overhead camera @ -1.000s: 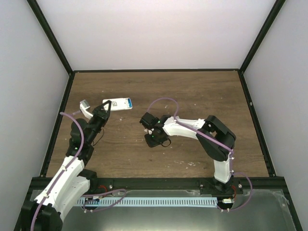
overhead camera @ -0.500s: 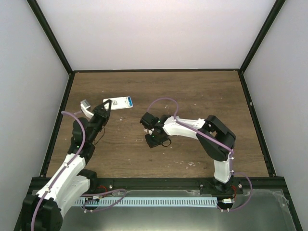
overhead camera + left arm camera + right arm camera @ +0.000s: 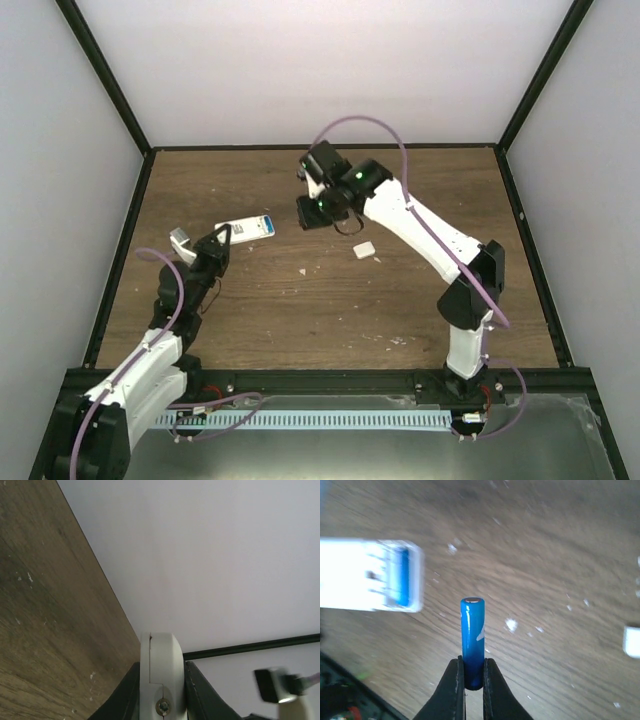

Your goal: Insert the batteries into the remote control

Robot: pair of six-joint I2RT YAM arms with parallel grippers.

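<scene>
My left gripper [image 3: 221, 238] is shut on the near end of the white remote control [image 3: 247, 228], which juts out to the right above the table. In the left wrist view the remote's white end [image 3: 161, 660] sits clamped between the dark fingers [image 3: 127, 692]. One blue battery [image 3: 400, 577] lies in the remote's open bay [image 3: 370, 582]. My right gripper [image 3: 473, 672] is shut on the second blue battery [image 3: 472, 630], which stands out past the fingertips. It hovers just right of the remote's open end [image 3: 308, 210].
A small white squarish cover piece [image 3: 364, 250] lies on the brown table right of the remote; it also shows at the right edge of the right wrist view [image 3: 632, 641]. Black frame posts and white walls bound the table [image 3: 420, 290].
My right arm lifted from the table's middle and swung toward the far side, carrying the battery and uncovering the cover piece. My left gripper shifted the remote slightly nearer.
</scene>
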